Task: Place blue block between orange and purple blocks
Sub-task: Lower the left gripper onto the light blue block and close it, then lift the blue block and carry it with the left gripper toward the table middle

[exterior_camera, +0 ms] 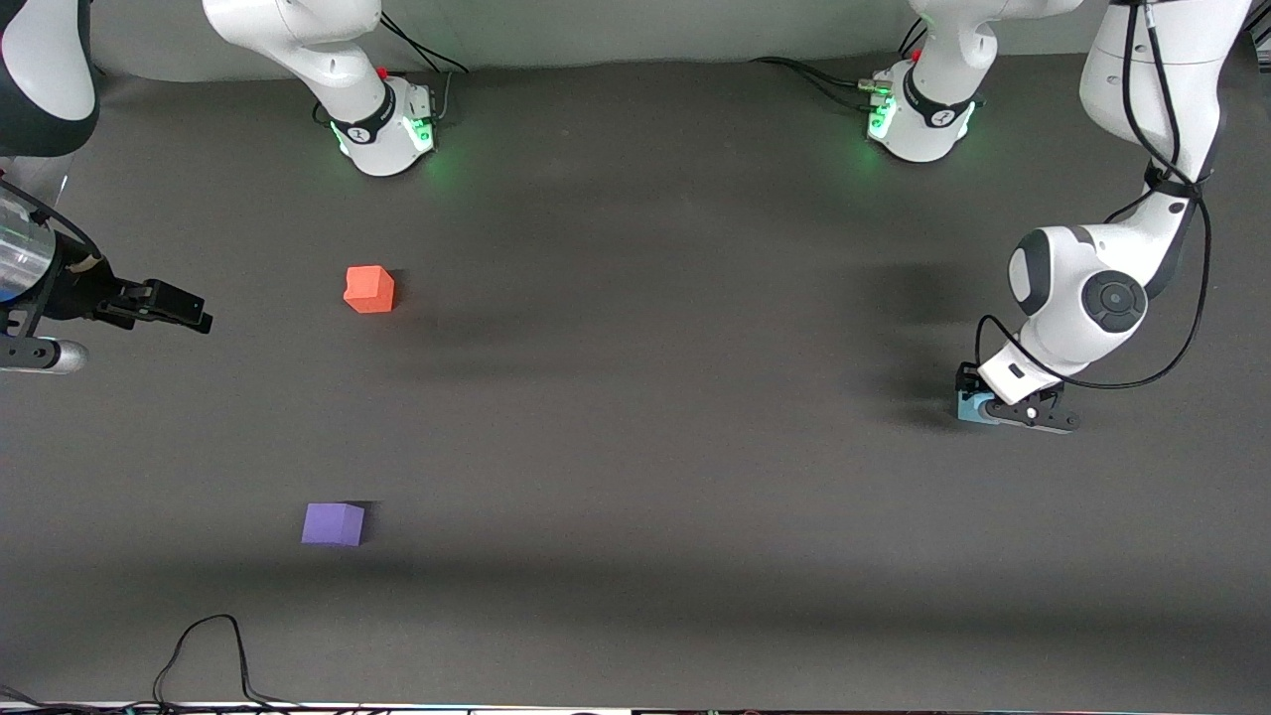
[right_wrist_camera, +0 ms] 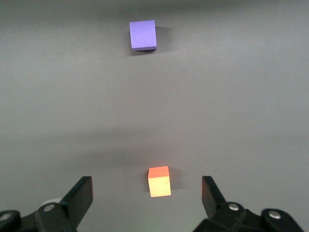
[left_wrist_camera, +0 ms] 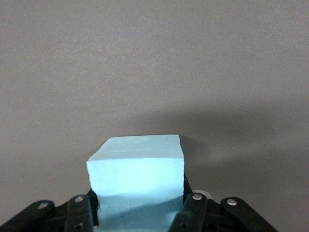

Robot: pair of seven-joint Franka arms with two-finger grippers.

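Nearest the front edge of the dark table (exterior_camera: 635,596) sits the small matte violet-purple cube (exterior_camera: 334,523), then the small light sky-blue foam cube (exterior_camera: 969,407) clenched in the left gripper (exterior_camera: 993,409) near the left arm's end, then the small matte orange-red cube (exterior_camera: 369,289), with the right gripper (exterior_camera: 189,308) waiting, fingers spread, above the right arm's end.

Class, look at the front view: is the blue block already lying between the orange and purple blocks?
No, the blue block sits at the left arm's end of the table, apart from both.
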